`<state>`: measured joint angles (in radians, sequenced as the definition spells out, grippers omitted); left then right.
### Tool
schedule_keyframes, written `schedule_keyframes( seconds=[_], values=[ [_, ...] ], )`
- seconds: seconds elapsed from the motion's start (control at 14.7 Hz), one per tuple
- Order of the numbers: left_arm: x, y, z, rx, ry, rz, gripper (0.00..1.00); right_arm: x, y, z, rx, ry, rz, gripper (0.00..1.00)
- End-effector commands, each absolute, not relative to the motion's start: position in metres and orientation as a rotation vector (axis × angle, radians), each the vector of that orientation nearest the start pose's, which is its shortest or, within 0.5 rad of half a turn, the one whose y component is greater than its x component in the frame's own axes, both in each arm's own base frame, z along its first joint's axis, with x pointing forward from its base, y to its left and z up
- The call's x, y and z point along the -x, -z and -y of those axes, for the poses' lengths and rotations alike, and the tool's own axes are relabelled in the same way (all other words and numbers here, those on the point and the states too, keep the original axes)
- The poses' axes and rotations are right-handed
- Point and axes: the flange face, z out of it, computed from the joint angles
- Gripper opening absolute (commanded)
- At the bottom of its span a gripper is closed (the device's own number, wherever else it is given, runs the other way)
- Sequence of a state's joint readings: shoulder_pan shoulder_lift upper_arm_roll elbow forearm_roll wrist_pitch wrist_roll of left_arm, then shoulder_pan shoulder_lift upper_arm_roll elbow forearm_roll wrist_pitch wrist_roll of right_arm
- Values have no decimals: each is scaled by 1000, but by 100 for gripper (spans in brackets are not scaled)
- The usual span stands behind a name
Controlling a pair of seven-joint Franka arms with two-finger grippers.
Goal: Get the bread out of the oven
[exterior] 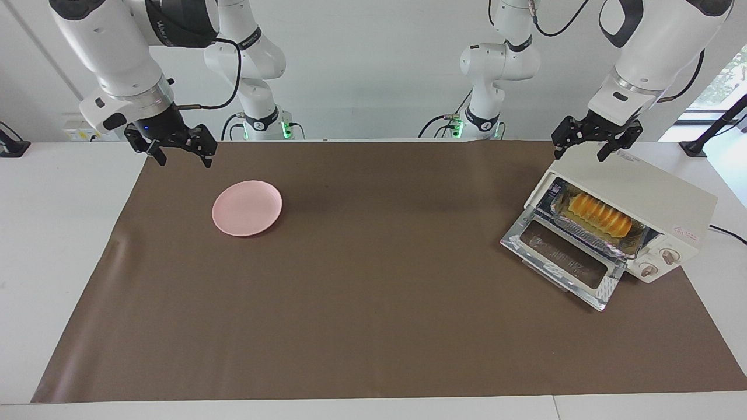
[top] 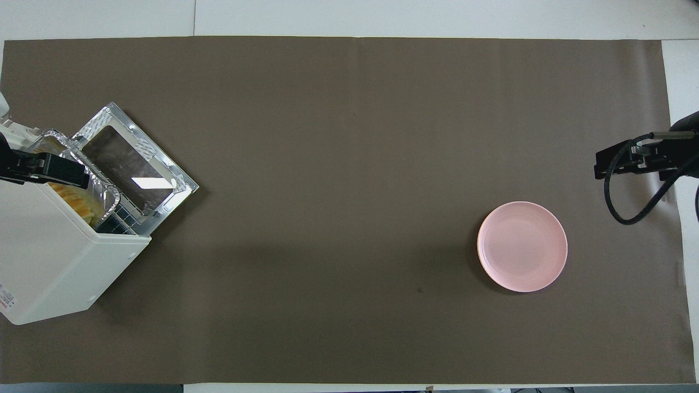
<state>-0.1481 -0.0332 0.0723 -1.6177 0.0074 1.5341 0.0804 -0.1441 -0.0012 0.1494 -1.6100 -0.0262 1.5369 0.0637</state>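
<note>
The cream-white oven (exterior: 648, 195) stands at the left arm's end of the table with its glass door (exterior: 565, 257) dropped open. The golden ridged bread (exterior: 600, 214) lies inside on a silver foil tray (exterior: 613, 245). In the overhead view the oven (top: 54, 262) hides most of the bread (top: 78, 201). My left gripper (exterior: 580, 154) hangs open and empty above the oven's top, and shows in the overhead view (top: 46, 168) over the oven's mouth. My right gripper (exterior: 182, 158) waits open and empty in the air at the right arm's end, also in the overhead view (top: 622, 161).
A pink plate (exterior: 247, 207) lies empty on the brown mat (exterior: 373, 303) toward the right arm's end, also in the overhead view (top: 522, 246). The oven's two knobs (exterior: 659, 262) sit beside the door. A power cord runs from the oven off the table's end.
</note>
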Motion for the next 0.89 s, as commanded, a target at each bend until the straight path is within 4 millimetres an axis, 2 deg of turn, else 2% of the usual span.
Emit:
schedule_keyframes(
  seconds=[0.0,0.34,0.82],
  values=[
    [-541,-619,41,3136,-99,-256,100,-542,-605,1,3168,-123,-66,100],
    [-541,-618,41,3129,-94,-265,100,-542,-605,1,3168,-123,-66,100],
    [-534,-619,29,3102,-127,-194,100,-542,-605,1,3168,-123,-66,100]
  ],
)
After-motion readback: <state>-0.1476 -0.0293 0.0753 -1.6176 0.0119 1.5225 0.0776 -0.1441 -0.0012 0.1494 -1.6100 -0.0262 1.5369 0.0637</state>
